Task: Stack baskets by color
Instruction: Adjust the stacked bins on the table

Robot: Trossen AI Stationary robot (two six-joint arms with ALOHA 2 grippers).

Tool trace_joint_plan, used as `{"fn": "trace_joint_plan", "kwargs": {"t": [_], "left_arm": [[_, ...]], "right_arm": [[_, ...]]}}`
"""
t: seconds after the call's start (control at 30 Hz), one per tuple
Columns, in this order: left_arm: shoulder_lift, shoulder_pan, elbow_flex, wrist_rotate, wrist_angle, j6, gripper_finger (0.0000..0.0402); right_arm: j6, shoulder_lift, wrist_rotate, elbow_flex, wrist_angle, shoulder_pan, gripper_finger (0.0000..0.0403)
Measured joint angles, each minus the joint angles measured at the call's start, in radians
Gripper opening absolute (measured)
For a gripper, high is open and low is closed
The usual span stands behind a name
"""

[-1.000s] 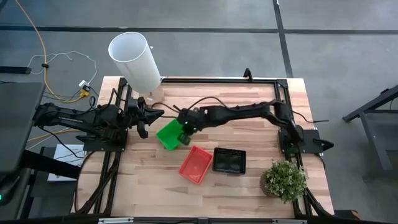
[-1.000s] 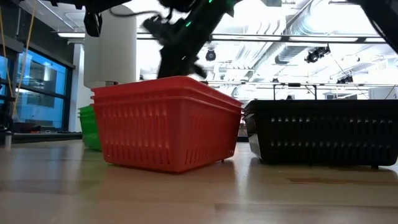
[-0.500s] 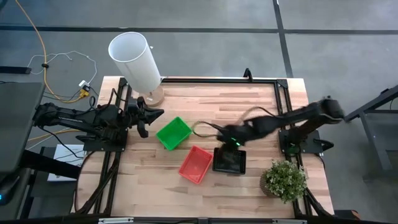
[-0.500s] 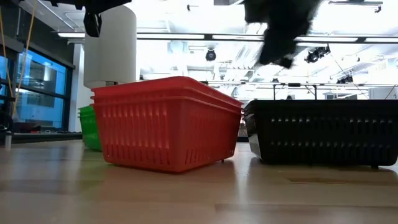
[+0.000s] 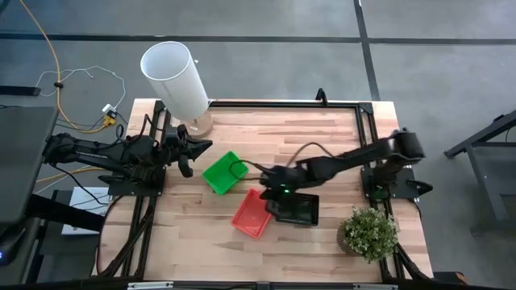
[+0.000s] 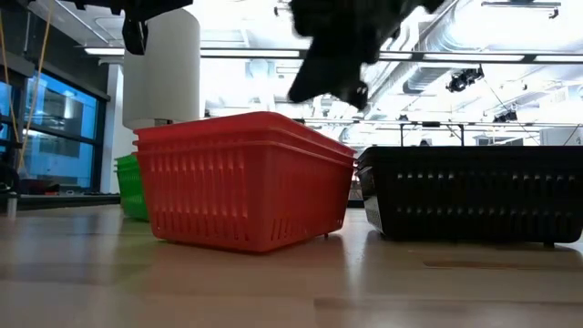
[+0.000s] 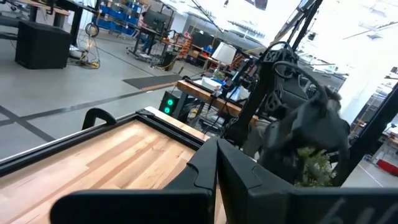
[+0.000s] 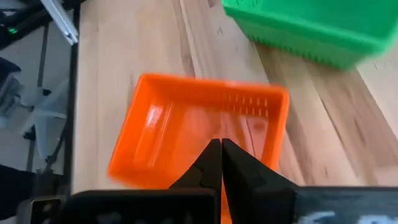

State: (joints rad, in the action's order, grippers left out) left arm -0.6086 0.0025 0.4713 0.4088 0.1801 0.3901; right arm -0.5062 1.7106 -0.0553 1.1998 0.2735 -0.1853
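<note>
The right gripper (image 5: pixel 272 196) hangs over the middle of the table with its two dark fingers (image 8: pixel 219 163) pressed together and nothing between them. In the high view it sits above the seam where the red rectangular mesh-sided plastic basket stack (image 5: pixel 253 213) meets the black mesh-sided plastic basket stack (image 5: pixel 297 209). From the low view it is only a dark smear (image 6: pixel 339 46) above the red baskets, so how high it stands off them is hard to judge. Its own wrist camera looks down into the open red basket (image 8: pixel 198 134), which shows orange there, with the bright green mesh-sided basket stack (image 8: pixel 314 30) beyond, cut off by the picture's edge.

The red and black stacks sit just beside each other near the front middle of the light wooden slatted table (image 5: pixel 322 137); whether they touch cannot be told. The green stack (image 5: pixel 224 172) lies apart from them, toward the left arm. In the low view the red stack (image 6: pixel 241 182) hides most of the green one (image 6: pixel 130 185), and the black stack (image 6: pixel 474 193) runs off the right edge. How many baskets each stack holds is probably several, but only the red rims can be faintly counted.

The left gripper (image 5: pixel 186 155) waits at the table's left edge, fingers (image 7: pixel 205 171) clenched and empty, near the tall white cylinder (image 5: pixel 174 79). A potted green plant (image 5: pixel 369 232) stands at the front right corner.
</note>
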Motion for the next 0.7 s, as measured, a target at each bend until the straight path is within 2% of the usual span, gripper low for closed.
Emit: {"fn": "trace_joint_plan", "kwargs": {"t": [0.17, 0.33, 0.5, 0.7], "left_arm": [[0.0, 0.0, 0.0, 0.0, 0.0, 0.0, 0.0], [0.0, 0.0, 0.0, -0.001, -0.001, 0.0, 0.0], [0.0, 0.0, 0.0, 0.0, -0.002, 0.0, 0.0], [0.0, 0.0, 0.0, -0.001, -0.003, 0.0, 0.0]], "right_arm": [[0.103, 0.161, -0.022, 0.173, 0.222, 0.03, 0.0], [0.209, 0.243, -0.024, 0.287, 0.438, 0.035, 0.0], [0.259, 0.248, -0.02, 0.293, 0.476, 0.055, 0.0], [0.356, 0.248, 0.088, 0.292, 0.506, 0.096, 0.0]]}}
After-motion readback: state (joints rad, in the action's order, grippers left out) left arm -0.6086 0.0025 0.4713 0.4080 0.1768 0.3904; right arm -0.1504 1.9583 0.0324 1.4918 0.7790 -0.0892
